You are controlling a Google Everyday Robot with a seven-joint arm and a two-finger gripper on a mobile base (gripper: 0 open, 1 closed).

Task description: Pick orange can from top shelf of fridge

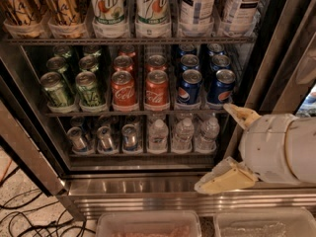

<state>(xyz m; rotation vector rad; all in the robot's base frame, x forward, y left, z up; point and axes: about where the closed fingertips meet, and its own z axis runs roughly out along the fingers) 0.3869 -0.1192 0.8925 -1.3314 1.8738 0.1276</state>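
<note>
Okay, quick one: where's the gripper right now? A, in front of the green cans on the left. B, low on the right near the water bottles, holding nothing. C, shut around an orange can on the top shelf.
B: the gripper hangs open and empty low on the right, beside the water bottles, far from the orange cans at the left end of the top shelf.
</note>
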